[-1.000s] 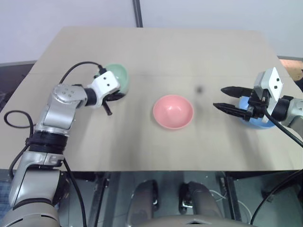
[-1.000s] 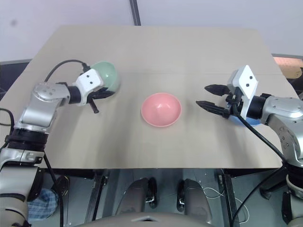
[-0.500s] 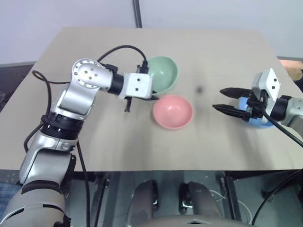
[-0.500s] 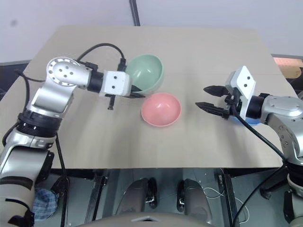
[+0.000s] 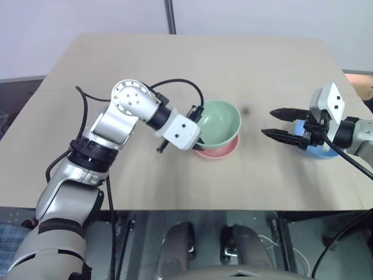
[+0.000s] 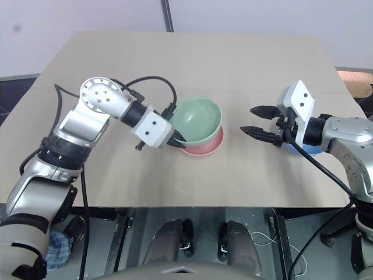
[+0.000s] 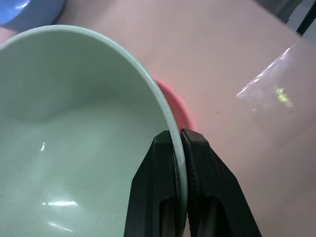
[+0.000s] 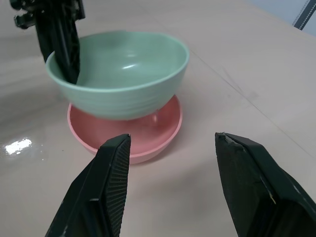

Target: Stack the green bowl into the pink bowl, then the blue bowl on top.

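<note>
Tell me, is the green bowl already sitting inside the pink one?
Not yet. The green bowl, pinched at its rim by the left hand, is tilted above the pink bowl.

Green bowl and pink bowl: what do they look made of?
Green bowl: probably plastic, smooth and slightly glossy, with small highlights inside and a thin rim. Pink bowl: seemingly the same plastic, smooth with a soft sheen. Neither shows any pattern, so glazed ceramic can't be fully ruled out.
</note>
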Controlling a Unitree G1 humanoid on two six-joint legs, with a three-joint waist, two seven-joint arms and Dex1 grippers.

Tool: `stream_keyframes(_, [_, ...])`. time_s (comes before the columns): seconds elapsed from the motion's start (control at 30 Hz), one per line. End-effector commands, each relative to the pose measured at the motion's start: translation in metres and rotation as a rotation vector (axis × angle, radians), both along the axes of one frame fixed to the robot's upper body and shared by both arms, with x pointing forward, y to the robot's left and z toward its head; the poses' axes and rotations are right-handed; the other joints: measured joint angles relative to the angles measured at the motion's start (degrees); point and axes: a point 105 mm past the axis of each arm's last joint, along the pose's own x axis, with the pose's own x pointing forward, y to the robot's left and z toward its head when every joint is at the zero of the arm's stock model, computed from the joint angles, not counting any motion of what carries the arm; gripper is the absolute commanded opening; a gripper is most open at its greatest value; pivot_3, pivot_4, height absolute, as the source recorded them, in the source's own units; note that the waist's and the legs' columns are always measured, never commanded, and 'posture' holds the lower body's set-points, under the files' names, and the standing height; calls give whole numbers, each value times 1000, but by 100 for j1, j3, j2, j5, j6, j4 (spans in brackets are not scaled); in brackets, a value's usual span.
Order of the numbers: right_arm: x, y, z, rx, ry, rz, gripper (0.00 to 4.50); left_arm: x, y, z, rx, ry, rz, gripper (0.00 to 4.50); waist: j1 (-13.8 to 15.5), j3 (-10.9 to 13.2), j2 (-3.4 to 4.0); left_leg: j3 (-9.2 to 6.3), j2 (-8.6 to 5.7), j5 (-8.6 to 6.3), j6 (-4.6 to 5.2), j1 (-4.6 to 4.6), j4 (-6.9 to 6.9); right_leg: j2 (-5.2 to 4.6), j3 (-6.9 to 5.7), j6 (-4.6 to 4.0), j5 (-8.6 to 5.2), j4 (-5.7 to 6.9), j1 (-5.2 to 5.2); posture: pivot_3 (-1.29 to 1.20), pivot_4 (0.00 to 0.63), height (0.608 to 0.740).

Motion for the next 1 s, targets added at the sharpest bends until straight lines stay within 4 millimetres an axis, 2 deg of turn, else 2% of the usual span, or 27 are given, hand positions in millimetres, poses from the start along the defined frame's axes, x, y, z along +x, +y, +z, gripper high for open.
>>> stream_keyframes(0.03, [-5, 3, 11, -12, -48, 17, 3009, 2, -3, 10, -22, -37, -27, 72, 1, 0, 0, 0, 0, 0, 0, 0, 0, 0, 0, 0, 0, 0, 0, 0, 150, 739])
stream_keyframes(0.4, [-4, 4, 8, -12, -47, 14, 3009, 6, -3, 9, -35, -36, -8, 72, 7, 0, 0, 0, 0, 0, 0, 0, 0, 0, 0, 0, 0, 0, 0, 0, 150, 739])
stream_keyframes(0.53, [-3, 5, 8, -10, -46, 17, 3009, 6, -5, 9, -48, -30, 6, 1485, 7, 0, 0, 0, 0, 0, 0, 0, 1, 0, 0, 0, 0, 1, 0, 0, 150, 739])
stream_keyframes(0.57, [-3, 5, 7, -9, -45, 19, 3009, 5, -6, 10, -52, -31, 4, 2190, 7, 0, 0, 0, 0, 0, 0, 0, 1, 1, 0, 0, 0, 1, 0, 0, 150, 739])
stream_keyframes(0.63, [-3, 5, 7, -9, -44, 21, 3009, 5, -8, 11, -57, -31, 4, 2971, 8, 0, 0, 0, 0, 0, 0, 0, 1, 1, 0, 0, 0, 1, 0, 0, 150, 739])
stream_keyframes(0.67, [-3, 5, 7, -9, -44, 22, 3009, 5, -8, 11, -57, -31, 5, 3190, 7, 0, 0, 0, 0, 0, 0, 0, 1, 1, 0, 0, 0, 1, 0, 0, 150, 739])
stream_keyframes(0.7, [-4, 5, 8, -10, -44, 22, 3009, 5, -8, 10, -53, -38, 0, 3850, 8, 0, 0, 0, 0, 0, 0, 0, 1, 1, 0, 0, 0, 1, 0, 0, 150, 739])
stream_keyframes(0.73, [-4, 5, 8, -10, -44, 22, 3009, 6, -7, 10, -49, -49, -3, 4092, 8, 0, 0, 0, 0, 0, 0, 0, 1, 1, 0, 0, 0, 1, 0, 0, 150, 739])
stream_keyframes(0.93, [-5, 4, 7, -14, -41, 22, 3009, 8, -8, 19, -101, -57, 10, 4092, 8, 0, 0, 0, 0, 0, 0, 0, 2, 1, 0, 0, 0, 1, 0, 0, 150, 739])
stream_keyframes(1.0, [-5, 2, 6, -17, -33, 12, 3009, 9, -6, 30, -181, -4, 57, 4092, 8, 0, 0, 0, 0, 0, 0, 0, 2, 0, 0, 0, 0, 1, 0, 0, 150, 739])
